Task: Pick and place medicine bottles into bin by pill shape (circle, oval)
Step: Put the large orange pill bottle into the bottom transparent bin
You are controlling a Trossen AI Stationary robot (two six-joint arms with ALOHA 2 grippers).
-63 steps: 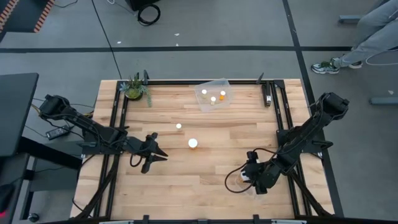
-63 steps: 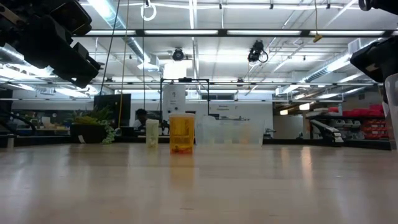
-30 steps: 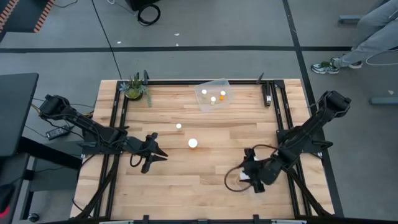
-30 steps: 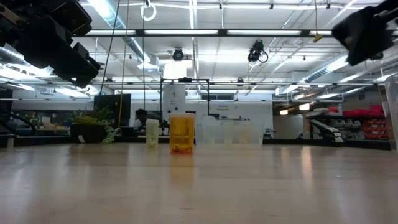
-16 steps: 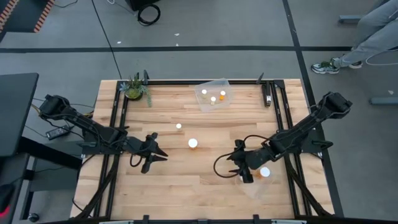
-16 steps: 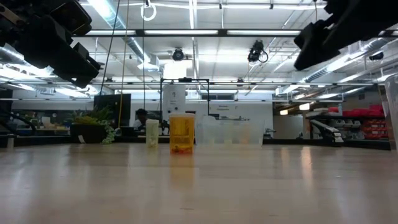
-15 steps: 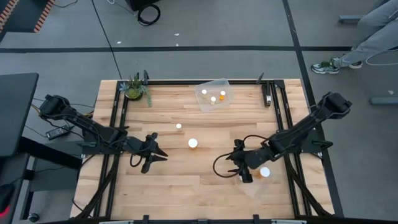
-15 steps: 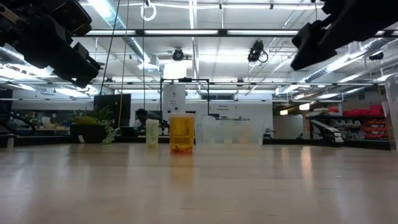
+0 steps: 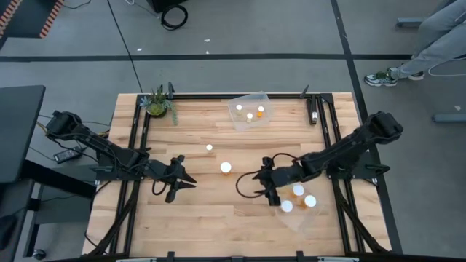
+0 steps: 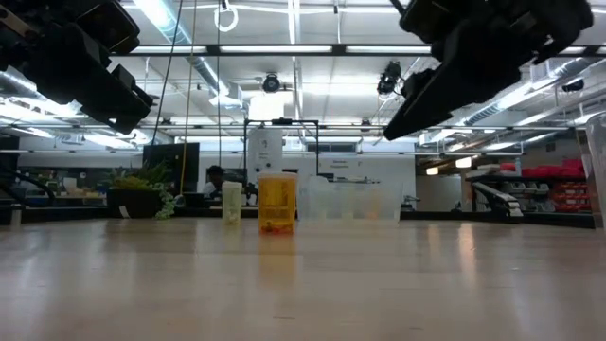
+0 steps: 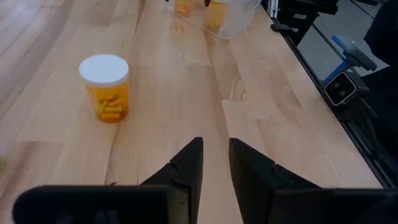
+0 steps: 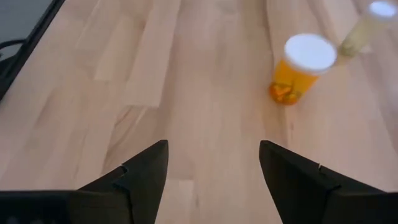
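Observation:
A wide orange medicine bottle [image 9: 226,167] with a white cap stands upright on the table's middle; it also shows in the low view [image 10: 277,204], the left wrist view [image 11: 106,87] and the right wrist view [image 12: 300,68]. A narrower pale bottle [image 9: 209,147] stands a little farther back. My right gripper [image 9: 263,180] is open and empty, to the right of the wide bottle; its fingers stand wide apart in the right wrist view [image 12: 214,158]. My left gripper [image 9: 186,180] hangs to the bottle's left, empty, with a narrow gap between its fingers [image 11: 216,155].
A clear bin [image 9: 251,102] at the far middle holds a few bottles. Another clear bin [image 9: 298,217] at the near right holds three capped bottles. A potted plant [image 9: 157,104] stands at the far left corner. Black rails run along the table's sides.
My right gripper has gone from above the near-right bin toward the table's left and a little toward its far edge, nearer the wide bottle. The three bottles in that bin now show uncovered. My left arm has kept still.

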